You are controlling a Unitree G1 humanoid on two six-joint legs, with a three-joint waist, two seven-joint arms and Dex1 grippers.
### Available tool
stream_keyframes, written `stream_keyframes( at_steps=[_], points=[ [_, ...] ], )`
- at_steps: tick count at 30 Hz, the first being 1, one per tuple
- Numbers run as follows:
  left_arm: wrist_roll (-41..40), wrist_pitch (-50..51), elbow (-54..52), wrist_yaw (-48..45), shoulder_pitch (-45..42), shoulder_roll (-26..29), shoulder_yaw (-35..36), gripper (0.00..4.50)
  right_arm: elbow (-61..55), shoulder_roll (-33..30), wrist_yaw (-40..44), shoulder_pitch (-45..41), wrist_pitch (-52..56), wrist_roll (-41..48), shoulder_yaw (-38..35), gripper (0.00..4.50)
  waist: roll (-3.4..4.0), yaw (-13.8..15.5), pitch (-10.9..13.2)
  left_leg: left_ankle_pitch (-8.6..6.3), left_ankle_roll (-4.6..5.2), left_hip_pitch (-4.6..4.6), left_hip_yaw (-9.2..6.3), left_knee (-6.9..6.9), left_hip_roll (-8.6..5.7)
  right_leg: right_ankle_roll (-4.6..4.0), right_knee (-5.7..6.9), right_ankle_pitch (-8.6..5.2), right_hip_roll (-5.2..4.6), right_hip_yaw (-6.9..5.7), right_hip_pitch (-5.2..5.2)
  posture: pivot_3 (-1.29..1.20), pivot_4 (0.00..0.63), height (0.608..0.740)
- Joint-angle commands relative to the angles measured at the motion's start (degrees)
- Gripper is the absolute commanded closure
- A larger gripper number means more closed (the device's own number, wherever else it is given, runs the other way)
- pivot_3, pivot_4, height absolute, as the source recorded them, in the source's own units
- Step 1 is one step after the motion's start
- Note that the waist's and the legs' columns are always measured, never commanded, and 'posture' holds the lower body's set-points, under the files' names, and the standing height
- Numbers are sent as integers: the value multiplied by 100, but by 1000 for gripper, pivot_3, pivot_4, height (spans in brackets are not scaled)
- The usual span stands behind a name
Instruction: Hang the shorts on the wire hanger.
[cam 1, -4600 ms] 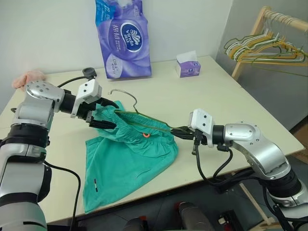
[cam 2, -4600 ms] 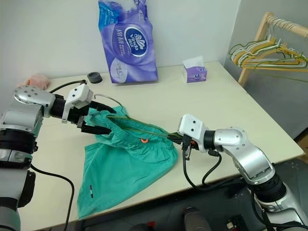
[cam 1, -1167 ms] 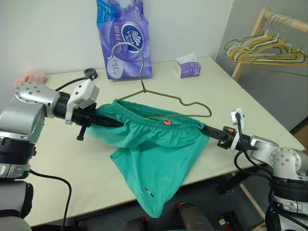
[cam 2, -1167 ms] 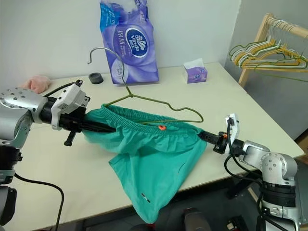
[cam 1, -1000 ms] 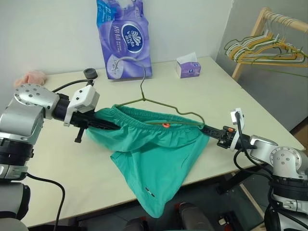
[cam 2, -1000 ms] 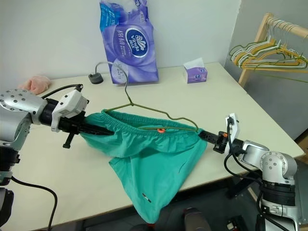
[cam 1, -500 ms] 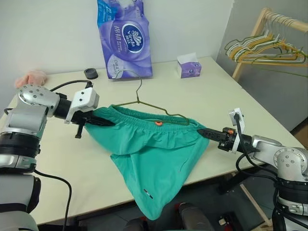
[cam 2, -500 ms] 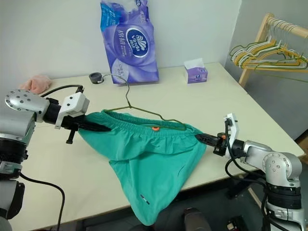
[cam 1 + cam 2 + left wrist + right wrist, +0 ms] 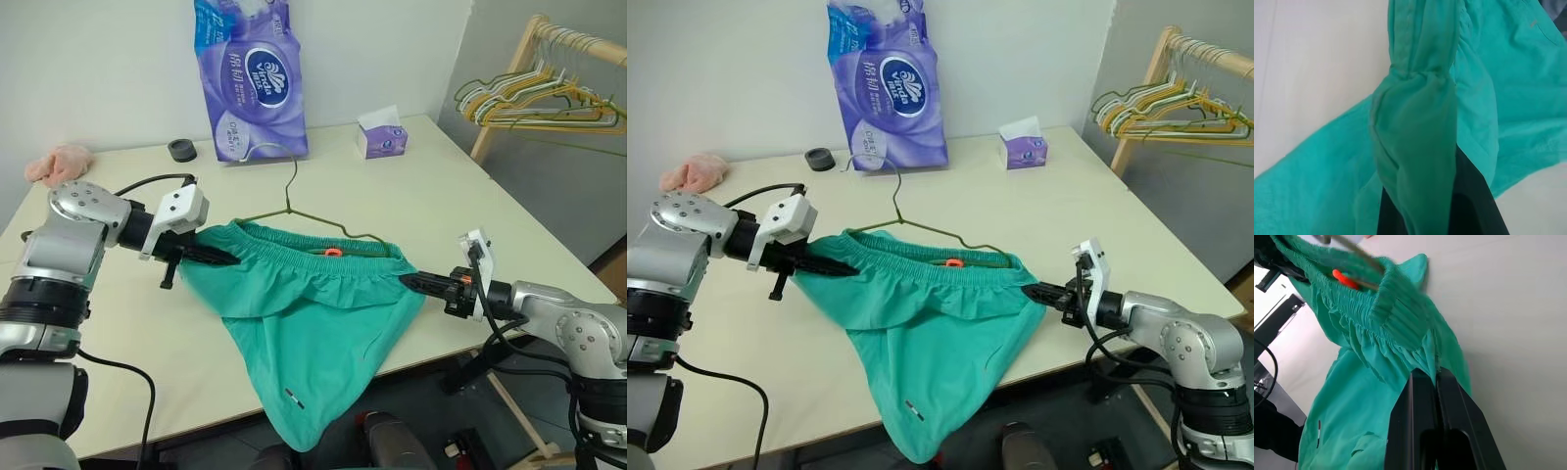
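**Shorts stretched between both grippers, hanger inside the waistband**

I see the teal-green soft fabric shorts (image 9: pixel 313 323) held up above the pale tabletop (image 9: pixel 441 211), stretched by the gathered elastic waistband btwn my two arms. My left gripper (image 9: pixel 223 258) has its two black fingers pinched together on the left end of the waistband; in the left wrist view the fabric bunches and wraps over the fingers (image 9: pixel 1469 196). My right gripper (image 9: pixel 416 282) has its fingers closed tight on the right end of the waistband; the right wrist view shows the pleated elastic gathered right at the fingertips (image 9: pixel 1422 382).

The thin olive-brass wire hanger (image 9: pixel 294 201), triangular w/ a curved hook, sits w/ its lower part inside the waistband opening. Its sloped shoulders and hook stick up above the fabric, the hook upright and curling toward the left. The small orange-red tag (image 9: pixel 333 252) shows at the waistband's middle, just beside the hanger wire. The rest of the shorts droops down to a point past the table's near edge, w/ tiny white hem marks (image 9: pixel 291 396) low on the cloth.

Behind, on the table: a tall purple plastic pack of tissue rolls (image 9: pixel 250 78), a small purple tissue box (image 9: pixel 380 137), a small black round item (image 9: pixel 181 149), and a pink cloth (image 9: pixel 57 162) at the far left corner. At right, right beside the table, a wooden rack (image 9: pixel 534 59) carries a bunch of yellow, green and white hangers (image 9: pixel 534 98).
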Motion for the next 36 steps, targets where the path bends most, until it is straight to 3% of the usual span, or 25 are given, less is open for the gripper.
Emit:
stream_keyframes(
  at_steps=[1,9,18,26,29,36],
  points=[
    [173,-209,-110,32,25,179,132,4500,-50,-287,178,-306,-162,-88,-131,4484,1,0,0,0,0,1,1,0,0,0,0,0,0,0,0,-237,55,740],
    [560,-445,109,524,9,-76,106,4500,-586,-934,701,-585,-311,-239,327,4484,0,6,0,0,0,1,-1,0,-2,0,-3,0,0,-4,3,-243,56,740],
    [778,-404,-157,746,46,-578,-41,4500,-699,-629,612,-1856,-633,-1198,1637,4484,0,-20,0,0,0,-2,-3,0,2,0,-4,0,-5,-3,-2,-257,57,740],
    [686,-289,-432,730,321,-638,-26,4500,-569,-707,738,-2095,-1323,-2180,2104,4484,0,-13,0,0,0,-3,-3,1,0,-1,-3,0,-17,-2,-3,-254,56,740],
    [677,-279,-479,796,356,-724,-29,4500,-741,-814,931,-2078,-1446,-2354,2231,3899,0,-14,0,0,0,-3,-3,2,0,-1,-3,0,-17,-3,-3,-255,55,740],
    [701,-316,-589,1085,477,-989,-8,4500,-1034,-1124,1160,-1940,-1434,-2466,2099,1574,0,-12,0,0,0,-3,-3,2,0,-1,-4,1,-19,-3,-3,-258,56,740]
  ],
)
